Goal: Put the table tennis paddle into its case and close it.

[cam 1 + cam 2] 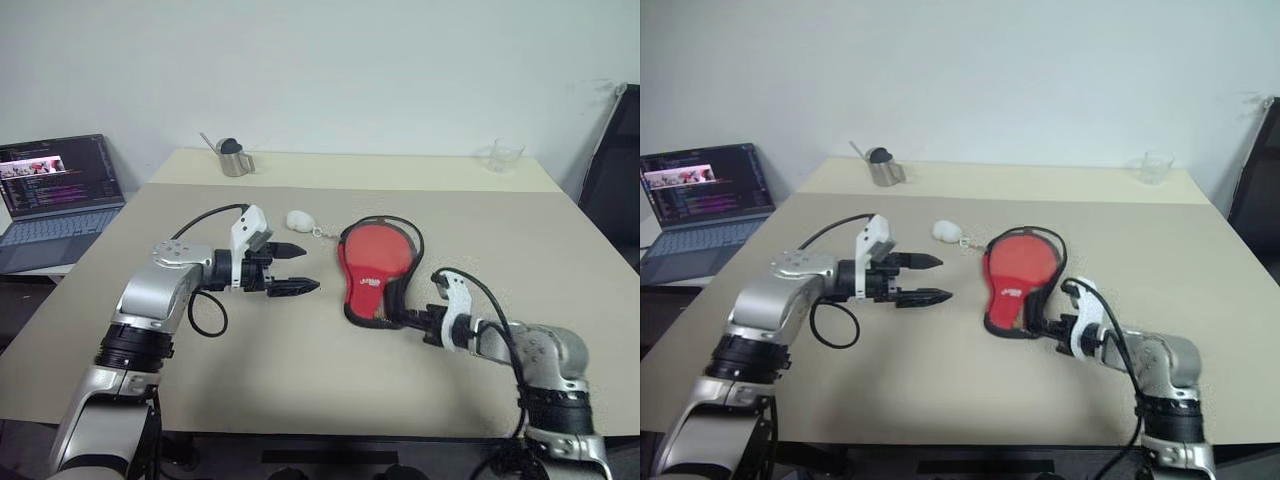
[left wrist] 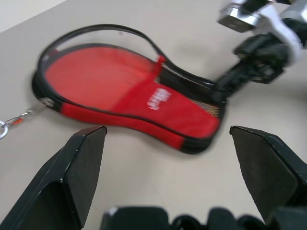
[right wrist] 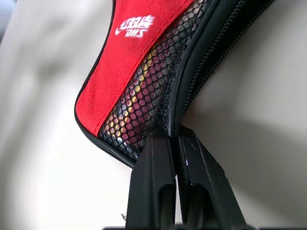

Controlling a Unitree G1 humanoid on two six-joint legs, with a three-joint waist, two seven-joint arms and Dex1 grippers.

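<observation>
Case (image 1: 375, 268): one, red side up, flat on the table (image 1: 300, 370) near the middle, edge gaping around the round end.
Writing on case: white logo, "DHS" readable in the right wrist view.
Paddle: cannot tell; only striped colours behind the mesh pocket (image 3: 153, 91).
Right gripper (image 1: 412, 318): one, fingers clenched on the case's edge at its narrow end.
Left gripper (image 1: 300, 268): one, released, fingers spread, holding nothing, beside the case.
White lump (image 1: 299, 220): one.
Metal jug (image 1: 234, 158): one.
Glass (image 1: 505, 155): one.
Laptop (image 1: 60, 195): one, text unreadable.
</observation>
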